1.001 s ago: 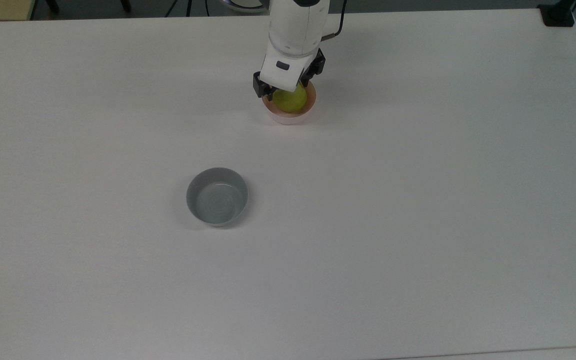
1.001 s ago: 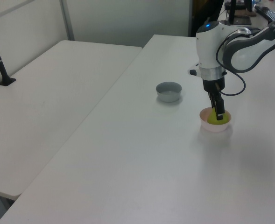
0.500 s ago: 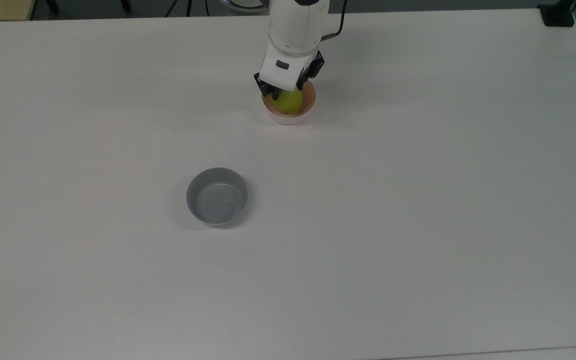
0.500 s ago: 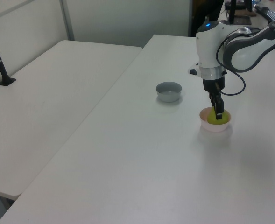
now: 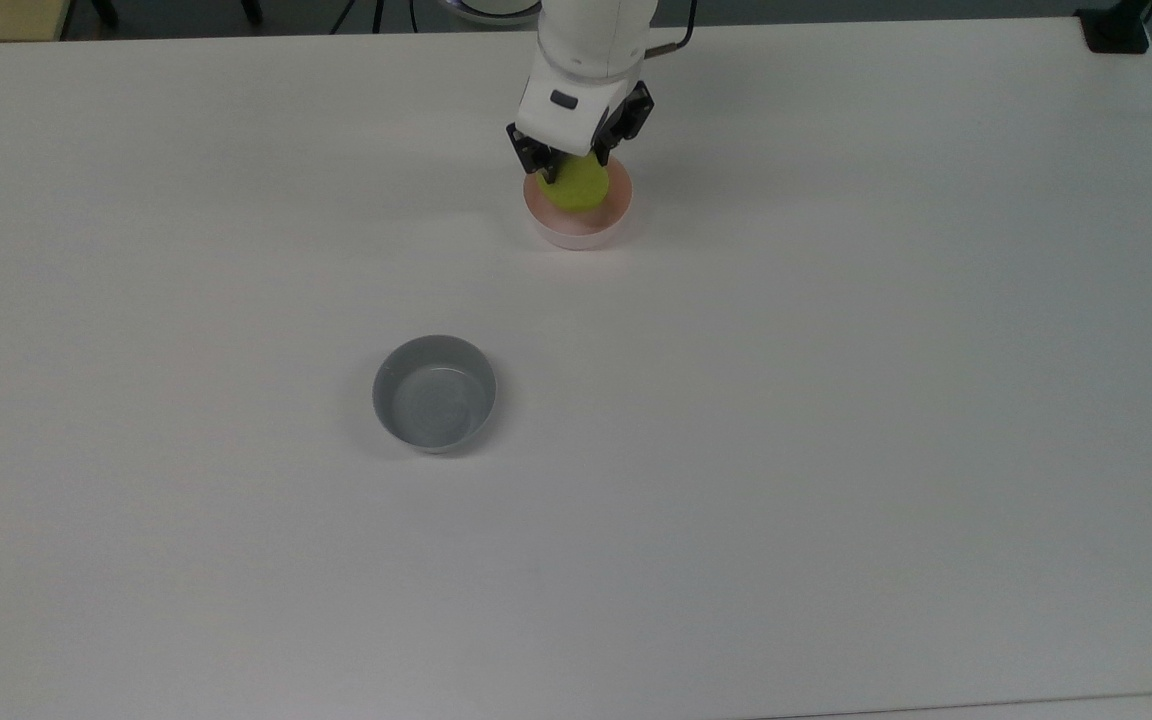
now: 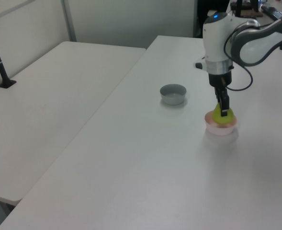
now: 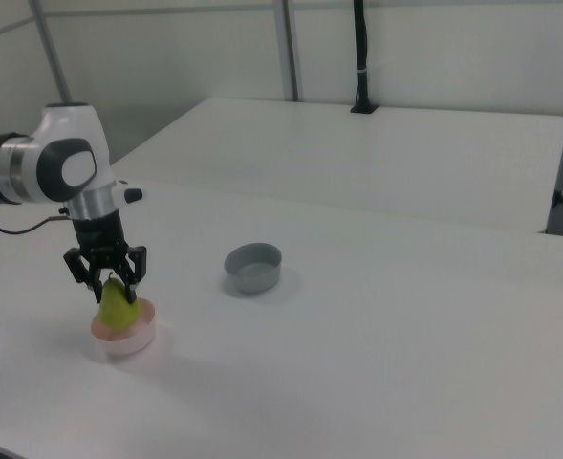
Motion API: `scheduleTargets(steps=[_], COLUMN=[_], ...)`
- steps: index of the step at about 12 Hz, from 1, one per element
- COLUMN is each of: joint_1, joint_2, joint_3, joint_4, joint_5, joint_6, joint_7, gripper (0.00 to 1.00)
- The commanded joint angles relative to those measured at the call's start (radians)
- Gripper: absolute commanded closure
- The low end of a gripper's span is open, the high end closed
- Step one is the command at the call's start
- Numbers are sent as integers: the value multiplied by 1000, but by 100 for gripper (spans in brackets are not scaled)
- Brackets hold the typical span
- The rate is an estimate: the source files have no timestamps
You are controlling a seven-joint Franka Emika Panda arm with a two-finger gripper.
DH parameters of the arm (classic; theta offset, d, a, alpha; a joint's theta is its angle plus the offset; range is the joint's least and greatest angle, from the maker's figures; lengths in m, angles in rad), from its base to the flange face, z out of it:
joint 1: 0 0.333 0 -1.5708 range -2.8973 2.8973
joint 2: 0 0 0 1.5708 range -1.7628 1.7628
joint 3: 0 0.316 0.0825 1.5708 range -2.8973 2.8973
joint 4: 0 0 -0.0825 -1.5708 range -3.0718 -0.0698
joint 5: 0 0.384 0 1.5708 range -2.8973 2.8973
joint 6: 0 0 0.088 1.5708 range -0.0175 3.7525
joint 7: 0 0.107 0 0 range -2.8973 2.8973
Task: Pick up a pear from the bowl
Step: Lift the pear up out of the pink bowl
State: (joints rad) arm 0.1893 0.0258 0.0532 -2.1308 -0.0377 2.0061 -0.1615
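Pear (image 5: 576, 186) is gripped by the closed fingers (image 7: 129, 269), held just above the pink bowl (image 5: 581, 226). Grey bowl (image 5: 434, 393) is set well apart on the table (image 5: 836, 400).

Matt white table (image 5: 836, 400) with a smooth laminate look, smooth yellow-green pear (image 5: 577, 187), pale pink bowl (image 5: 581, 232) with matt sides, grey bowl (image 5: 433, 394) with glossy inside, glossy white plastic arm casing (image 5: 591, 40)

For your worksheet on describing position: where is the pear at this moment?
The pear is held between the fingers of the gripper, directly above the pink bowl at the right view's left, with the grey bowl off to its right on the table.
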Motion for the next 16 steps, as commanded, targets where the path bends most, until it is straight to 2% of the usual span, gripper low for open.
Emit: scheduleTargets(steps=[1,3,6,10,14,16], joint_1=[-8,-33,-83,-201,-215,-224], joint_2=[-49,-79,-76,-52,-40,11], joint_3=[22,25,27,25,2,-32], joint_4=[61,129,291,454,469,544], joint_5=[-14,-14,-7,36,38,36], joint_6=[-82,-157,-277,-336,-323,-326], joint_7=[80,83,80,45,-34,-120], gripper=[100,100,100,100,100,100])
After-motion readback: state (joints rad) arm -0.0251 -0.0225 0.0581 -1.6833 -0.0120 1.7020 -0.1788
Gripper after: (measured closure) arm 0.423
